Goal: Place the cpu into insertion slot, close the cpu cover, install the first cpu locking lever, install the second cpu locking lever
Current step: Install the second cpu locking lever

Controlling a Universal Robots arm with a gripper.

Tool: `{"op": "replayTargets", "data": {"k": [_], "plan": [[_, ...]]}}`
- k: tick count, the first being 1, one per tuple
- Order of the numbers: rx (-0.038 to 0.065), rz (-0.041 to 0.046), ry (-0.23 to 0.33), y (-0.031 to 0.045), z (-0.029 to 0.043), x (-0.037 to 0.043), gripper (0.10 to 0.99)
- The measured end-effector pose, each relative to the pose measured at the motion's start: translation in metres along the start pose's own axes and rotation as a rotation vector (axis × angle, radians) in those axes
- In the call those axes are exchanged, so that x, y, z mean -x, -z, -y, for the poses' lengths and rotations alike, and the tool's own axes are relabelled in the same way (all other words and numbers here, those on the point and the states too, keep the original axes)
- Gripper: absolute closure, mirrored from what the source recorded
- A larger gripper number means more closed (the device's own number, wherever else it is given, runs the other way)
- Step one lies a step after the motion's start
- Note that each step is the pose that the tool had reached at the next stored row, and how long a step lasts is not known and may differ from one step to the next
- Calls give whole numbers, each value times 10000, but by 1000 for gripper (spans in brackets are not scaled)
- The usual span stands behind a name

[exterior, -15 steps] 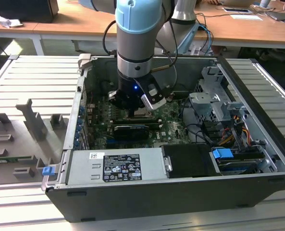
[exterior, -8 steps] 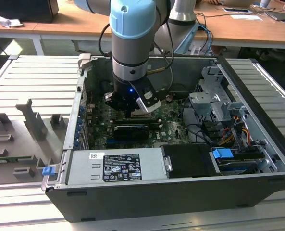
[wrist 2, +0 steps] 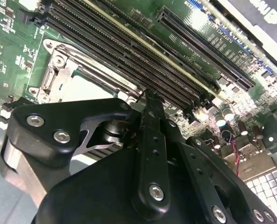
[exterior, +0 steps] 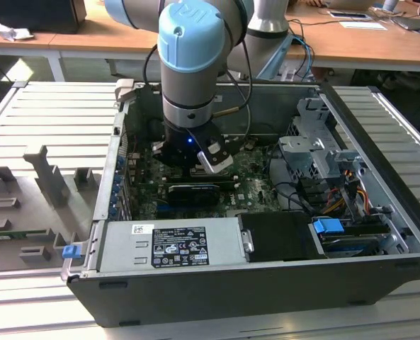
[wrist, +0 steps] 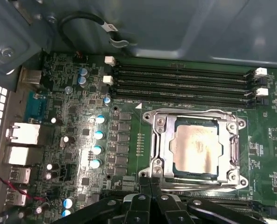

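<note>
The cpu (wrist: 196, 147) lies flat in the insertion slot (wrist: 159, 140), its pale metal face showing through the window of the cpu cover (wrist: 231, 144). The cover lies down flat around the chip. Thin wire levers run along the socket's edges (wrist: 194, 111). My gripper (wrist: 150, 181) is shut with nothing between its fingers, and its tips sit at the socket's rim beside the chip; whether they touch the rim I cannot tell. In the second wrist view the gripper (wrist 2: 150, 95) points down next to the insertion slot (wrist 2: 59, 70). In the exterior view the gripper (exterior: 195, 161) reaches down into the open computer case.
Long black memory slots (wrist: 180, 81) run beside the socket. Capacitors (wrist: 97, 135) and rear ports (wrist: 24, 135) crowd the board's other side. The case walls (exterior: 379, 134), a power supply (exterior: 171, 244) and a drive cage (exterior: 316, 152) enclose the arm.
</note>
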State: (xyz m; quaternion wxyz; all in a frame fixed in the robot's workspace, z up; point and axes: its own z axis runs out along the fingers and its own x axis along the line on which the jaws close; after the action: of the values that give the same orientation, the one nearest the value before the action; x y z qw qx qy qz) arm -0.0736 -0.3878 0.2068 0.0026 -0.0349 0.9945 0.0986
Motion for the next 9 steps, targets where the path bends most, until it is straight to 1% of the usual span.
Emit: {"op": "replayTargets", "data": {"k": [2, 4, 6, 9], "plan": [[55, 4, -4, -14, 2, -2, 980], [154, 11, -2, -33, 7, -2, 980], [203, 15, -3, -42, 8, -3, 980], [319, 22, -2, -57, 11, -6, 980]]}}
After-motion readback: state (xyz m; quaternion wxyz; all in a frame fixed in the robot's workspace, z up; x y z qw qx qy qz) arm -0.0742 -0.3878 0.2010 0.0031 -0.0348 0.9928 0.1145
